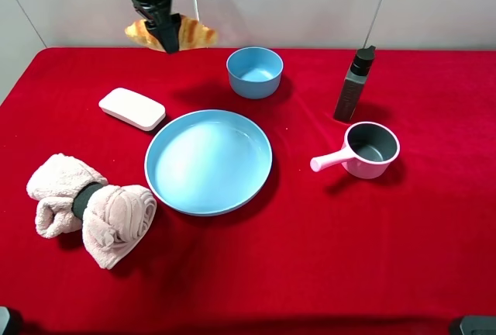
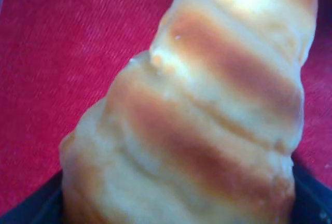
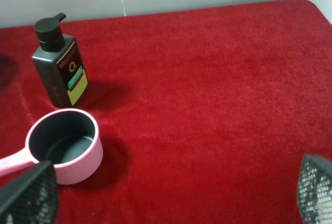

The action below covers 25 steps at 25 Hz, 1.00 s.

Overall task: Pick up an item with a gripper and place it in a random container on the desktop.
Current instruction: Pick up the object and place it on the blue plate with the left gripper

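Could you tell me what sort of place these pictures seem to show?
Probably a robot test bench, not a real kitchen: a table draped in red cloth against a bare pale wall, with unrelated props such as a rolled towel, pump bottle and pink saucepan.

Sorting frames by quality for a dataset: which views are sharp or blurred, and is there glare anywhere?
Exterior high: sharp, evenly lit, soft shadows on the red cloth, pale sheen on the light-blue plate. Left wrist: the croissant fills the frame, out of focus. Right wrist: sharp, pump bottle label partly readable, no glare.
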Available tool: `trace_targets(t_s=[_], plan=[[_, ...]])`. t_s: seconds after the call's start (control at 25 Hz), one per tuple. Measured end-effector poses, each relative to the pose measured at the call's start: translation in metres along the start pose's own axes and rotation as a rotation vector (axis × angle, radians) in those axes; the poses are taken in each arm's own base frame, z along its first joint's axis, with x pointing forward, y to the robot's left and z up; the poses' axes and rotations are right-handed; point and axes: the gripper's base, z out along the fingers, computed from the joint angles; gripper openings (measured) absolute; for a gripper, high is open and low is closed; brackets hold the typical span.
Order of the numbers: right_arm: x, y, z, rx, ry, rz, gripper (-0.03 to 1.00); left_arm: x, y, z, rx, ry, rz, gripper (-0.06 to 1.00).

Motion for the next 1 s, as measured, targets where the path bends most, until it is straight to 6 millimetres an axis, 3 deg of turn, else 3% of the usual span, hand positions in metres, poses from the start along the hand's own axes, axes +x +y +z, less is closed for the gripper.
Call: trace_targets(t_s=[0.36, 1.0], plan=[[0.0, 0.0, 0.0, 0.0, 0.0, 0.0, 0.69, -0.025, -0.028, -0.018, 0.002, -0.029, 0.021, 0.67], [0.0, 0.0, 0.0, 0.0, 0.0, 0.0, 0.69, -0.023, -0.098, -0.02, 0.108, 0.074, 0.052, 0.67]])
